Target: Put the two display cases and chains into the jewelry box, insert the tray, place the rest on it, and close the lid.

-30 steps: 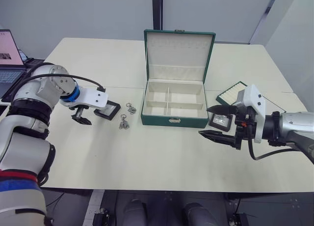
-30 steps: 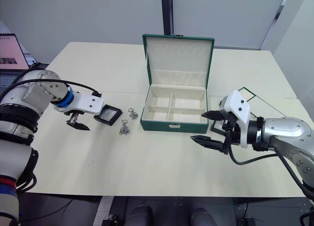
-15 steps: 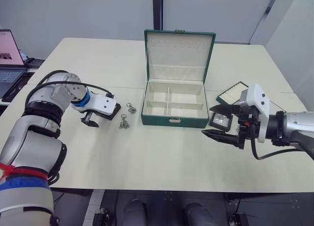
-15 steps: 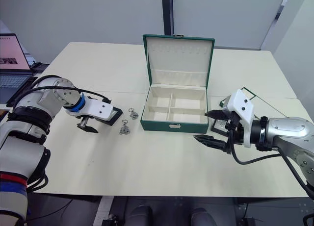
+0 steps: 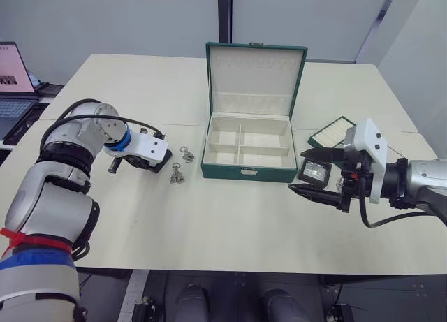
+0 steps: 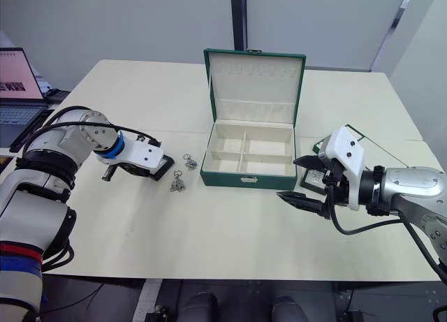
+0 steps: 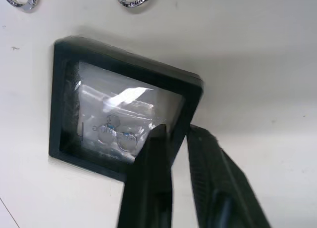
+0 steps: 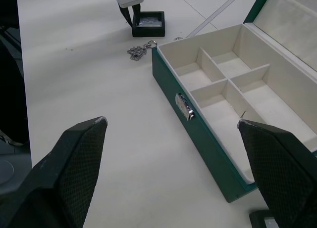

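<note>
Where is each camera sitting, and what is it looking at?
Left eye view: on the head, looking down over the table at the open jewelry box; both arms show.
Right eye view: beside it, same scene, shifted slightly.
Left wrist view: on the left wrist, close over a display case; the left tool pinches its rim.
Right wrist view: on the right wrist, facing the box; the right tool is wide open.
Shared: the right wrist view and the head views both show that display case and the chains.

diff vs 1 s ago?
The left gripper swung in from beside the left display case and now pinches its frame edge on the table. The right gripper, open, shifted slightly near the right display case. Jewelry box, chains and tray unchanged.
</note>
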Controlling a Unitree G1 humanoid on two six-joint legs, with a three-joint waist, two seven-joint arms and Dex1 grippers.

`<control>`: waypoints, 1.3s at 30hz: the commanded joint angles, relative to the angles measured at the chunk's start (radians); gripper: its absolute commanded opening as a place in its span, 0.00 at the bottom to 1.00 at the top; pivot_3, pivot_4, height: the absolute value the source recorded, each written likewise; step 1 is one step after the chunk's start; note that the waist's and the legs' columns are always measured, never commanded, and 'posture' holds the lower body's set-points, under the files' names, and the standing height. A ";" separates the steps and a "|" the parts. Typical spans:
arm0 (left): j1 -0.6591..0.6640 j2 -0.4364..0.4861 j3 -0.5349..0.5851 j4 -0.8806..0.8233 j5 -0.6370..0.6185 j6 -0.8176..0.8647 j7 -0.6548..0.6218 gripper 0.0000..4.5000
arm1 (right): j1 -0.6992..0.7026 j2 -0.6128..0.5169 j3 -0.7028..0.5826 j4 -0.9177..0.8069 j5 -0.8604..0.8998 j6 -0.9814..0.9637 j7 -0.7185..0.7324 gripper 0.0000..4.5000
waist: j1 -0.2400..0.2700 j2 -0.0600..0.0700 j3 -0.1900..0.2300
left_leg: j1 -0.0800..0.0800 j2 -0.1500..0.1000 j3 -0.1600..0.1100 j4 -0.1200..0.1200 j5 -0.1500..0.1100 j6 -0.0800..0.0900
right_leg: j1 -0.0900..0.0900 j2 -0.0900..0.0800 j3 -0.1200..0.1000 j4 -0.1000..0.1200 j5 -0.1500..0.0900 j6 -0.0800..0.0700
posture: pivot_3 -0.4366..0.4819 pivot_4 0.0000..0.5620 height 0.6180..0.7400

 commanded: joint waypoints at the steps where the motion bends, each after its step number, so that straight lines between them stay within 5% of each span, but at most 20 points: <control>1: -0.025 0.014 0.007 0.001 0.008 -0.013 -0.020 0.01 | 0.000 -0.008 -0.029 -0.025 0.011 -0.005 -0.008 1.00 | 0.000 0.000 0.000 | 0.000 0.000 0.000 0.000 0.000 0.000 | 0.000 0.000 0.000 0.000 0.000 0.000 | 0.48 0.27 1.00; 14: -0.086 0.104 0.023 -0.120 -0.076 0.164 -0.253 0.01 | 0.002 -0.020 -0.044 -0.019 0.011 -0.007 -0.007 1.00 | -0.002 0.000 0.000 | 0.000 0.000 0.000 0.000 0.000 -0.001 | 0.000 0.000 0.000 0.000 0.000 0.000 | 0.48 0.27 1.00; 25: -0.273 0.264 -0.340 -0.572 -0.692 0.627 -0.271 0.01 | 0.145 -0.060 -0.209 -0.014 0.003 0.010 -0.027 1.00 | 0.001 0.000 0.000 | -0.002 0.000 -0.004 0.001 0.001 0.000 | 0.001 0.000 -0.004 0.000 0.000 0.000 | 0.48 0.27 1.00; 31: -0.347 0.149 -0.372 -0.559 -0.787 0.682 -0.271 0.01 | 0.295 -0.035 -0.311 -0.038 -0.004 0.007 -0.044 1.00 | 0.001 0.000 0.000 | -0.002 -0.001 -0.005 0.002 0.001 0.001 | 0.002 0.000 -0.004 0.000 0.000 0.000 | 0.48 0.27 1.00; 39: -0.411 -0.066 -0.328 -0.393 -0.754 0.633 -0.271 0.01 | 0.402 0.037 -0.410 -0.141 0.050 0.021 -0.155 1.00 | 0.001 0.000 0.000 | -0.004 -0.001 -0.006 0.002 0.001 0.001 | 0.002 0.000 -0.004 0.000 0.000 0.000 | 0.48 0.27 1.00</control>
